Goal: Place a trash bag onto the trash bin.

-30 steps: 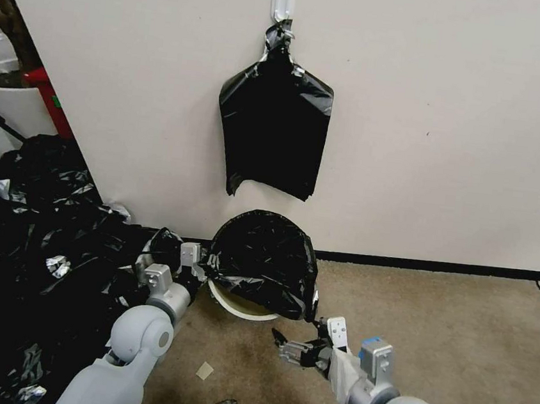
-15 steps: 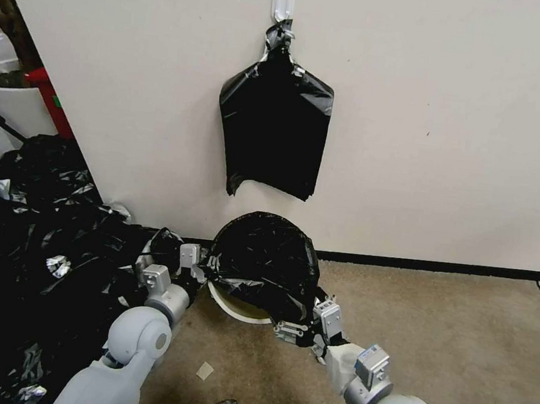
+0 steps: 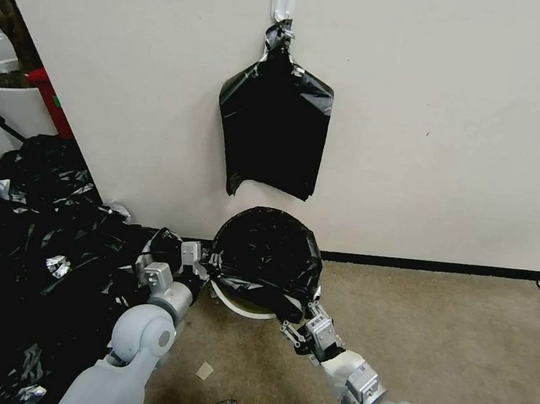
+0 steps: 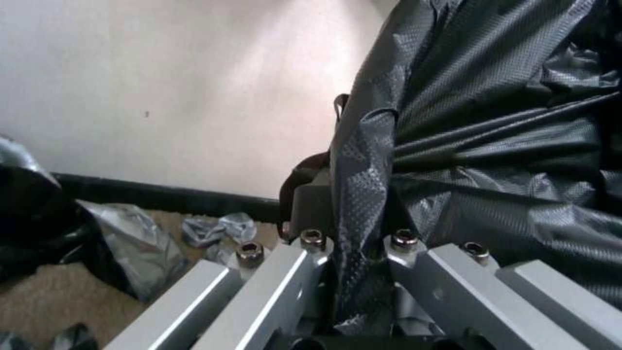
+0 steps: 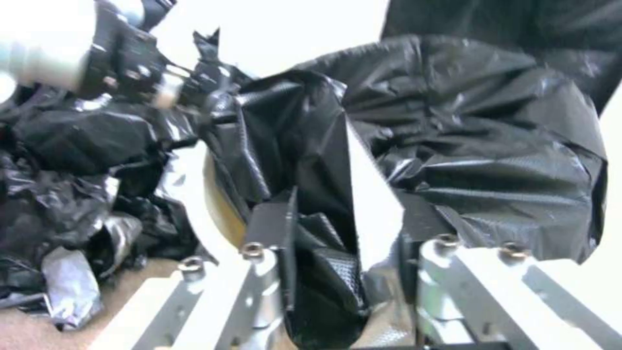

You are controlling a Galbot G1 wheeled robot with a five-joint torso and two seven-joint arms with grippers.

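Right pincer [image 3: 301, 321] has swung in to the trash bin [image 3: 243, 306] rim and is closing on the trash bag [image 3: 267, 259] hem; left pincer [image 3: 202, 265] grips the opposite hem, so the bag, draped over the bin, can be stretched.

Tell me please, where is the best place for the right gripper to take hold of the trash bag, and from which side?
Probably the loose front hem of the trash bag, where it hangs short of the trash bin rim, approaching from the robot's side, low. The right gripper is there with film between its fingers. The left gripper pinches the left edge.
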